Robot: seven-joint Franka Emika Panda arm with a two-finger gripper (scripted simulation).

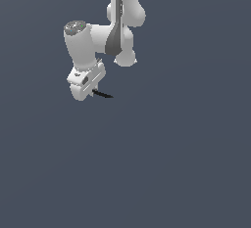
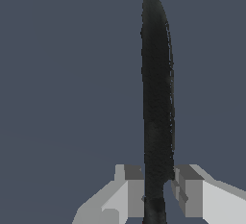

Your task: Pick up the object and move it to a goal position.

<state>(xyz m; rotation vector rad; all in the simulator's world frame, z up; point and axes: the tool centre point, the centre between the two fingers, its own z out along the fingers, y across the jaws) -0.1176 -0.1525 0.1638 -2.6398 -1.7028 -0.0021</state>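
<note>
The object is a thin black knife, and in the wrist view it runs lengthwise away from the camera between my two grey fingers. My gripper is shut on it near one end. In the exterior view the object pokes out as a short black sliver toward the exterior view's right from under the white hand, where my gripper holds it. No red section shows in either view.
The white arm reaches in from the top of the exterior view. A plain dark grey-blue surface fills everything else.
</note>
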